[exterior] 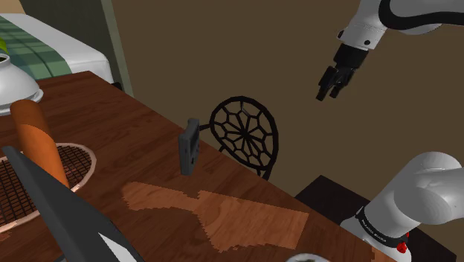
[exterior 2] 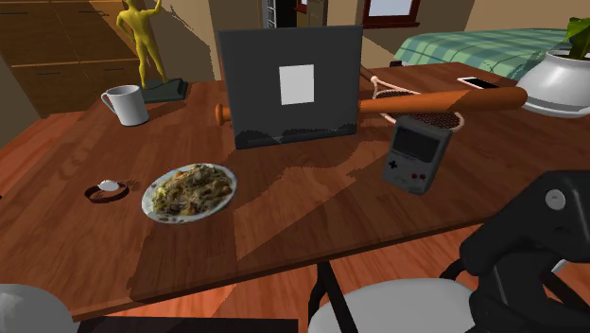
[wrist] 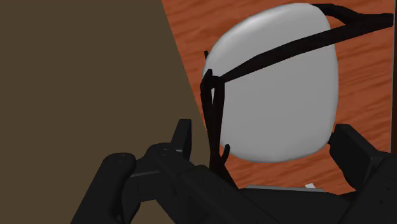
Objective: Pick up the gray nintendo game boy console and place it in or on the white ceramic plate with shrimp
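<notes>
Zero items held: the gripper, jaws spread, hovers off the table, so the approach is pending: travel toward 8 o'clock to the upright game boy, at 11 o'clock of the plate.

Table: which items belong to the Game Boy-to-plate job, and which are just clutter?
Job: grey Game Boy; white plate of food; gripper, open, off the table.
Clutter: white mug; bat; yellow figurine; dark panel; wristwatch.
</notes>
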Motion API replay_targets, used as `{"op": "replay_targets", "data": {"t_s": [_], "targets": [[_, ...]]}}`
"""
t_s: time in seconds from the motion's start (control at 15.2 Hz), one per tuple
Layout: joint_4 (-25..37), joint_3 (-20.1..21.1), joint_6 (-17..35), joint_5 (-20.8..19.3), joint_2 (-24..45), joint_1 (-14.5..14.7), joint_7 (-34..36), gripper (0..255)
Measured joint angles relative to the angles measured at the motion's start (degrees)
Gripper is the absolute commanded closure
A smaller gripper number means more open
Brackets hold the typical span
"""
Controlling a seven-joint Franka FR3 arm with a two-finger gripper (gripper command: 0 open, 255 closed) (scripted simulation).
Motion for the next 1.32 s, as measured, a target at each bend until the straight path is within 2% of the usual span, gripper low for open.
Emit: {"op": "replay_targets", "data": {"t_s": [0.2, 0.79, 1.32], "targets": [[0.2, 1.6, 0.7, 0.9, 0.8, 0.5, 1.9, 0], [5.5, 12.7, 5.5, 5.6, 9.9, 3.0, 16.3, 0], [16.4, 22.1, 8.9, 5.2, 23.6, 3.9, 29.8, 0]]}}
